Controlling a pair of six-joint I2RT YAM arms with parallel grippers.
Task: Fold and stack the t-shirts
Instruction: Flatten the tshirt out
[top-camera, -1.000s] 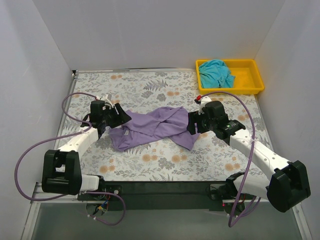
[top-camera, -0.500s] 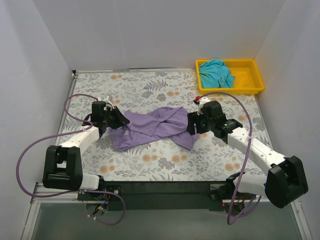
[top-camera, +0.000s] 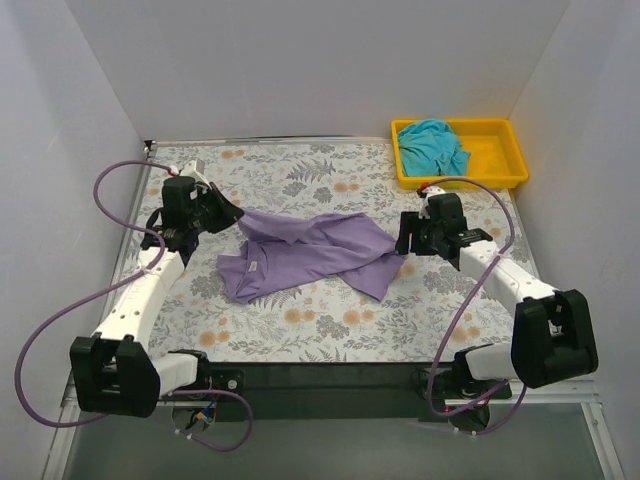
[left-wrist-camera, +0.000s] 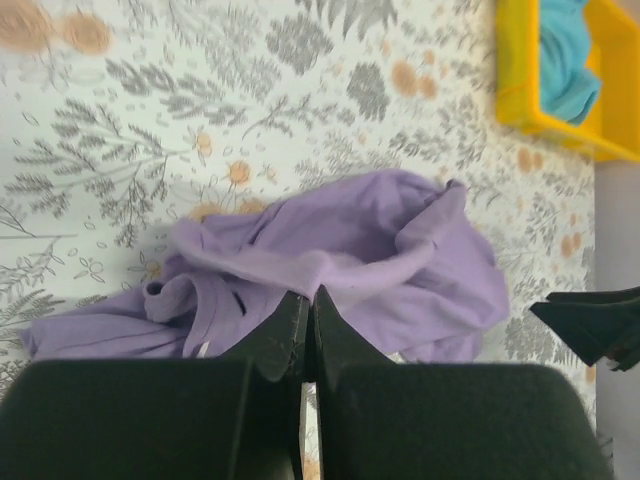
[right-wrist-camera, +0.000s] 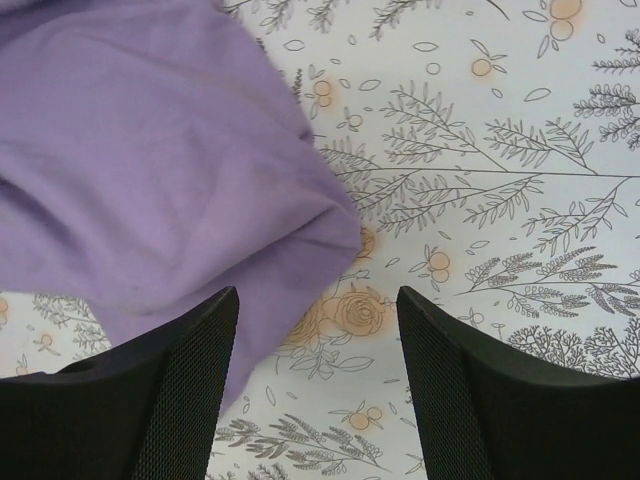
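The purple shirt (top-camera: 310, 255) lies rumpled and unfolded across the middle of the table (top-camera: 330, 325), stretched from near the left edge toward the right edge. Its bulk rests flat on the flowered cover, with one sleeve or corner pointing toward the near edge. Its far-left corner is pulled up off the surface into a raised fold. In the left wrist view the purple shirt (left-wrist-camera: 350, 240) bunches into a pocket-like hollow with loose wrinkles beside it.

The left gripper (top-camera: 225, 213) is clenched on that raised corner. Its two black fingers (left-wrist-camera: 280, 335) press together, with a ridge of purple cloth caught at their tips. The arm reaches along the left edge of the table.

The right gripper (top-camera: 405, 240) hangs just above the shirt's right end, released and grasping nothing. In its own view the mesh-faced fingers (right-wrist-camera: 180, 400) stand well apart. The purple shirt (right-wrist-camera: 150, 150) fills the upper left, its edge running down between them over bare flowered cover.

The teal shirt (top-camera: 432, 145) sits crumpled in a heap in the left part of the tray (top-camera: 495, 175), well apart from the purple one. The yellow tray stands at the far right corner of the table.
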